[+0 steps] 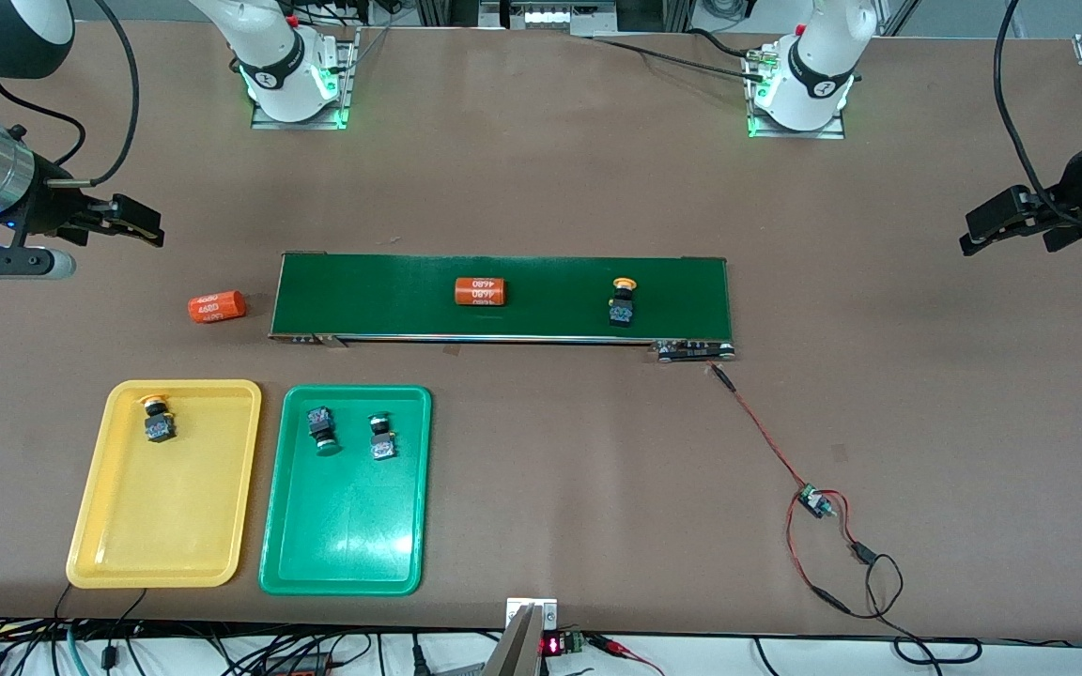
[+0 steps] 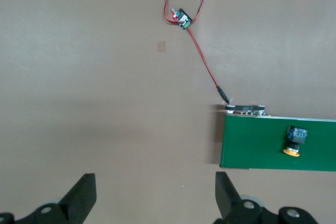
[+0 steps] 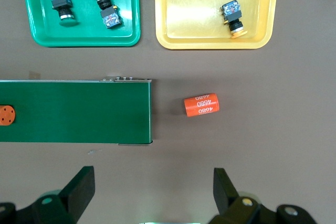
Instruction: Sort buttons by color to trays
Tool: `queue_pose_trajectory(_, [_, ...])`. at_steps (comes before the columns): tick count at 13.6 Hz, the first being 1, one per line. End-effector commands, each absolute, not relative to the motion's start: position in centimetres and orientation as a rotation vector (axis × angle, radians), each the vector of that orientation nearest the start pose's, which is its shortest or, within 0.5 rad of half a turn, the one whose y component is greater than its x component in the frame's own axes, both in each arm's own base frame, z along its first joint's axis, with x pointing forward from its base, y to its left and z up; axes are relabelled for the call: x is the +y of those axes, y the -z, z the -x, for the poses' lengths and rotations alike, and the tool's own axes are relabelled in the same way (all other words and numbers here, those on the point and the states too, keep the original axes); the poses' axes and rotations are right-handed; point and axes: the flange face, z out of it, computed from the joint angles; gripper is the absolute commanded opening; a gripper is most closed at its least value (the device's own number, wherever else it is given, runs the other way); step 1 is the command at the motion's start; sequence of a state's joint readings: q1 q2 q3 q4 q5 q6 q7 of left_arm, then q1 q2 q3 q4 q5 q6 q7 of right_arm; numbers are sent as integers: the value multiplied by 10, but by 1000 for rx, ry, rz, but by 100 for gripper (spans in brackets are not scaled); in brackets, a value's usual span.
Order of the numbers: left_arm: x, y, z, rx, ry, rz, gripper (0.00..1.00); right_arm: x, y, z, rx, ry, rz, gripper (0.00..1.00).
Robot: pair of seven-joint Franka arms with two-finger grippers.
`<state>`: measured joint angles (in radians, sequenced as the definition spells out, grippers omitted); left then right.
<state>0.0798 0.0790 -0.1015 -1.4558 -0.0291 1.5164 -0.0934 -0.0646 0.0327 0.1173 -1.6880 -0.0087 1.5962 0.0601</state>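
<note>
A yellow button (image 1: pixel 623 300) (image 2: pixel 294 141) lies on the dark-green belt (image 1: pixel 541 282), toward the left arm's end. Another yellow button (image 1: pixel 157 419) (image 3: pixel 233 18) lies in the yellow tray (image 1: pixel 165 526) (image 3: pixel 199 30). Two green buttons (image 1: pixel 321 429) (image 1: pixel 381 437) lie in the green tray (image 1: pixel 344 535) (image 3: pixel 89 38) beside it. Both trays are nearer the front camera than the belt. My left gripper (image 1: pixel 966 235) (image 2: pixel 155 182) hangs open and empty over bare table past the belt's end. My right gripper (image 1: pixel 160 230) (image 3: pixel 153 179) is open and empty over the table at the right arm's end.
One orange cylinder (image 1: pixel 482 292) lies on the belt and another (image 1: pixel 217 307) (image 3: pixel 201 105) lies on the table just off the belt's end nearest the right arm. A red-and-black wire with a small board (image 1: pixel 813 500) (image 2: pixel 181 18) trails from the belt toward the front edge.
</note>
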Motion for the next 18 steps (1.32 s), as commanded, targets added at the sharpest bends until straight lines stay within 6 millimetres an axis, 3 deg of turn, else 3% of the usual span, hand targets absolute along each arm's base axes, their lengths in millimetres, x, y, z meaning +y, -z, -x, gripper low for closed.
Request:
queue_pose_trajectory(1, [-7,-638,-581,-93,80,3240,100,28,-555,-562,-2,-202,3145,100])
queue_pose_trajectory(18, [2,-631,-574,-23,-16,3205,100,28,-560,-563,-19,-185,3150,100])
